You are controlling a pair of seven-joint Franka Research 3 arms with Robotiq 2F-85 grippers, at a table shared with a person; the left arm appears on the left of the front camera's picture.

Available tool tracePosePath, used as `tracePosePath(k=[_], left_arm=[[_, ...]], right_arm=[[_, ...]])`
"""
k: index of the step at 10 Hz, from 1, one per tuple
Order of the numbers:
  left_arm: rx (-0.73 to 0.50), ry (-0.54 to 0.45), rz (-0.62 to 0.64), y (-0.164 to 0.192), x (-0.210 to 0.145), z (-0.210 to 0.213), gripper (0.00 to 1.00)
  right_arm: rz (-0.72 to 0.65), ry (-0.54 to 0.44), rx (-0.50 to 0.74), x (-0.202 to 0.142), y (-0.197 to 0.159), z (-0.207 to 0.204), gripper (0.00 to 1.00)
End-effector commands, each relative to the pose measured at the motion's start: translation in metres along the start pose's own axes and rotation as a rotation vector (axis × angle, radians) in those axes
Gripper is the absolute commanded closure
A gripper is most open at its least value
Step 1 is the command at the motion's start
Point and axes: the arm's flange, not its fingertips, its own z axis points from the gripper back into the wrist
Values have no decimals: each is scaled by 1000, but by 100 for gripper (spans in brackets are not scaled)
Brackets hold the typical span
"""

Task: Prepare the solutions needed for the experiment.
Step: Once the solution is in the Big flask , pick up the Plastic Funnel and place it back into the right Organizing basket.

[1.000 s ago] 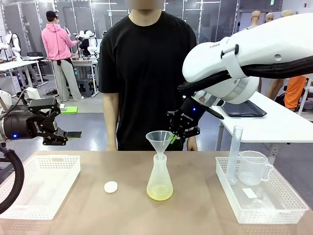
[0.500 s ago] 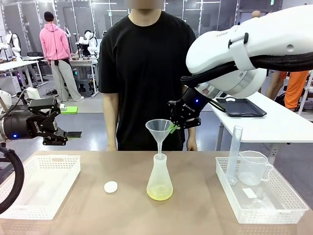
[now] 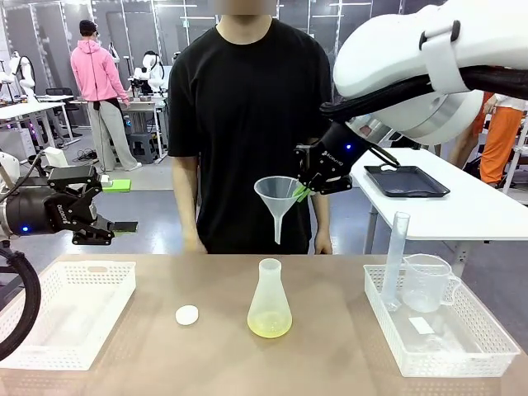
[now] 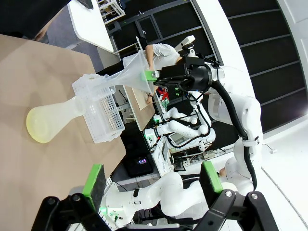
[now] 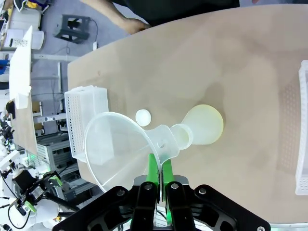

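Right claw (image 3: 299,194) held high, pinching funnel (image 3: 275,191) rim above flask (image 3: 270,304).

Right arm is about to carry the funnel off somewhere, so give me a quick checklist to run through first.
1. Right claw shut on the rim of the clear plastic funnel: ok.
2. Funnel stem clear above the mouth of the frosted conical flask: ok.
3. Flask upright, pale yellow-green liquid at its bottom: ok.
4. Left claw open, well off to the side: ok.
5. No drips hanging from the stem: cannot tell.
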Motion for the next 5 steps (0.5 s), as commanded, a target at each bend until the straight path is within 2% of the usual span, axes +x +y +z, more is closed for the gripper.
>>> tracePosePath(k=[1,2,5], left_arm=[[-3,0,5,-2,0,-3,0],[-3,0,5,-2,0,-3,0],[-3,0,5,-2,0,-3,0]], right_arm=[[24,-8,19,0,-13,6,100],[14,-27,8,4,-24,13,100],[-142,-138,-71,23,-98,55,100]])
